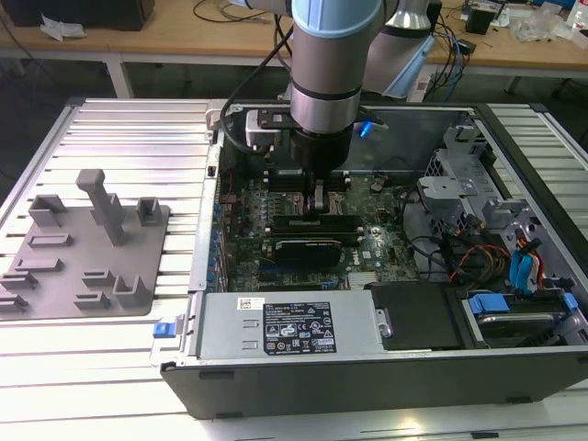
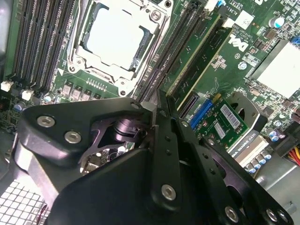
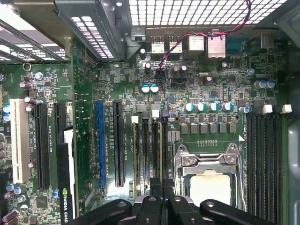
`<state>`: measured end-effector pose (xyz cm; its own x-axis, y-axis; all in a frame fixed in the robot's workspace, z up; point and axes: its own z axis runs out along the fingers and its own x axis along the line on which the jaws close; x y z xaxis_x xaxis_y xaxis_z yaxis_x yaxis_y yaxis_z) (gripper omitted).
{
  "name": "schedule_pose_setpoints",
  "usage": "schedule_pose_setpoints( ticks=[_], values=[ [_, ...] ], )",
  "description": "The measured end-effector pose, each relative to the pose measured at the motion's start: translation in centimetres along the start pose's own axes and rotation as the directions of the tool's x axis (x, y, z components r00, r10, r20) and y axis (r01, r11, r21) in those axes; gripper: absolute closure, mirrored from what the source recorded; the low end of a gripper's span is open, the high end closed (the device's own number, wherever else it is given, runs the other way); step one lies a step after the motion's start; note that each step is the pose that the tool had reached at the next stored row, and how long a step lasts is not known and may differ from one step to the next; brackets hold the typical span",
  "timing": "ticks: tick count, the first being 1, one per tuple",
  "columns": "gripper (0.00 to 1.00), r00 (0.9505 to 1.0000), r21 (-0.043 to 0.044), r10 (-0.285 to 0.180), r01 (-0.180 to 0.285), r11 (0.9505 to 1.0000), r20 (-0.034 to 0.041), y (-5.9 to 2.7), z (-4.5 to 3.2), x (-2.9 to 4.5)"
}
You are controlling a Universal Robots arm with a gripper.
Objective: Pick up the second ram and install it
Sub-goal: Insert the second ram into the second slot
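Note:
My gripper [image 1: 318,195] reaches down into the open computer case [image 1: 514,138], onto the motherboard's memory slots. In both wrist views the black fingers [image 2: 161,140] are pressed together, so the gripper [image 2: 153,108] is shut. Its tips sit over the dark slots beside the silver CPU socket [image 2: 115,40]. A slim green ram [image 2: 199,54] stands edge-up in a slot just past the tips. The fingers hide what lies directly under them. In the first wrist view my gripper [image 3: 161,187] is above the slots with white latches [image 3: 155,113], beside the socket [image 3: 209,183].
A grey fixture plate [image 1: 87,257] with upright blocks lies on the ribbed table at the exterior view's left. A long black card [image 1: 308,246] sits in the board just in front of the gripper. Drive cages and cables [image 1: 496,248] crowd the case's right side.

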<state>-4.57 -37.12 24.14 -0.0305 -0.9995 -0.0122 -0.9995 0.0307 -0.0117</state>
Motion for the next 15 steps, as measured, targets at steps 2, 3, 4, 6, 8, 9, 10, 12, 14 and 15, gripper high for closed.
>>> schedule_pose_setpoints(
  ticks=[2, 3, 4, 6, 8, 9, 10, 12, 14, 15],
  values=[
    [0.91, 1.0000, 0.0000, 0.000, 0.000, 1.0000, 0.0001, 0.00, 0.02, 0.00],
    [0.91, 1.0000, 0.0000, 0.000, 0.000, 1.0000, 0.0000, 0.00, 0.02, 0.00],
    [0.91, 1.0000, 0.0001, 0.000, 0.000, 1.0000, 0.0002, 0.00, 0.06, 0.00],
    [0.91, 1.0000, 0.0000, 0.000, 0.000, 1.0000, -0.0001, 0.04, 0.10, 0.01],
    [0.91, 1.0000, 0.0001, 0.000, 0.000, 1.0000, 0.0002, 0.24, 0.14, 0.01],
    [0.91, 1.0000, 0.0000, 0.000, 0.000, 1.0000, 0.0001, 0.35, 0.15, 0.01],
    [0.91, 1.0000, -0.0001, 0.000, 0.000, 1.0000, -0.0001, 0.35, 0.16, 0.02],
    [0.91, 1.0000, -0.0014, 0.000, 0.000, 1.0000, -0.0005, 0.31, 0.18, 0.02],
    [0.91, 1.0000, -0.0041, 0.000, 0.000, 1.0000, -0.0010, 0.01, 0.19, 0.01],
    [0.91, 1.0000, -0.0043, 0.000, 0.000, 1.0000, -0.0011, 0.01, 0.18, 0.01]
  ],
)
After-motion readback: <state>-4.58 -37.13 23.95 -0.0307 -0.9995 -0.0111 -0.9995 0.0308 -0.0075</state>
